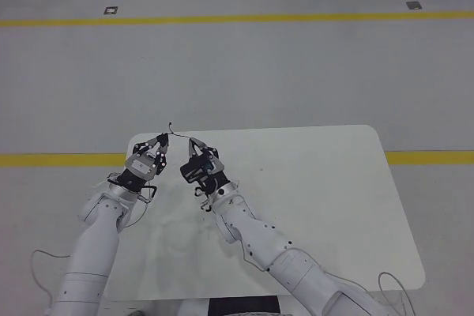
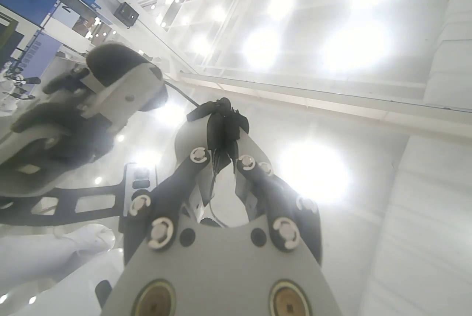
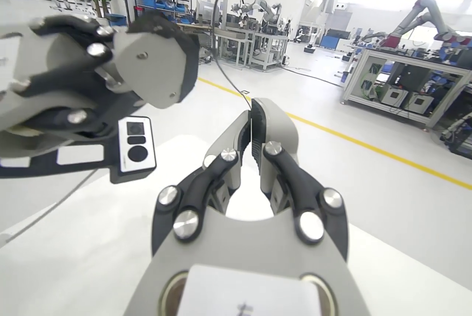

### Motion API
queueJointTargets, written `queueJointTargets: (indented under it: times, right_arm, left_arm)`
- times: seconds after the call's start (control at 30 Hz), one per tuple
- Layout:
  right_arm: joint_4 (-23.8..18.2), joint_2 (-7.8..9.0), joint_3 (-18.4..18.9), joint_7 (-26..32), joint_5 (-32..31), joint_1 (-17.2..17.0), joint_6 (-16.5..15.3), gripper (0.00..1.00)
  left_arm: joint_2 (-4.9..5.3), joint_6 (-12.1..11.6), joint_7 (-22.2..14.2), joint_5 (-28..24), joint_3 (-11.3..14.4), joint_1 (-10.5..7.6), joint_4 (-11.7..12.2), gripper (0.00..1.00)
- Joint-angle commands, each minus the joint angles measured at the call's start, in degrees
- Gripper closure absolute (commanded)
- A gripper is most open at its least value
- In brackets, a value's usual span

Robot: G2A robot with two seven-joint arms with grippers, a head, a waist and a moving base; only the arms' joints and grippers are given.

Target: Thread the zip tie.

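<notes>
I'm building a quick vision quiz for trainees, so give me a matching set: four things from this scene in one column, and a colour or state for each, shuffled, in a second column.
Column one:
1. zip tie
2. table
3. floor stripe
4. right gripper

Column two:
A. yellow
B. shut on the zip tie
C. white, with rounded corners
D. black and thin

Pairs: 1-D; 2-C; 3-A; 4-B
</notes>
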Motion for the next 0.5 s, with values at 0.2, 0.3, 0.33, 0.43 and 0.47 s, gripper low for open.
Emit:
queueJointTargets:
  times: [0.2,0.3,0.33,0.43,0.47]
  right_arm:
    - [-1.20,2.68,-0.74,2.55,0.00,-0.80,1.81,1.00]
    - [-1.77,3.47,-0.85,3.62,0.00,-0.96,1.81,1.00]
    - [-1.94,3.68,-0.84,3.90,0.00,-1.03,1.81,1.00]
    - [-2.65,4.26,-0.85,4.55,0.00,-1.24,1.81,1.00]
    - [-2.94,4.45,-0.81,4.75,0.00,-1.38,1.81,1.00]
  left_arm:
    - [0.00,0.00,0.00,0.00,0.00,0.00,0.00,1.00]
    - [0.00,0.00,0.00,0.00,0.00,0.00,0.00,1.00]
    - [0.00,0.00,0.00,0.00,0.00,0.00,0.00,1.00]
    - [0.00,0.00,0.00,0.00,0.00,0.00,0.00,1.00]
    - [0.00,0.00,0.00,0.00,0.00,0.00,0.00,1.00]
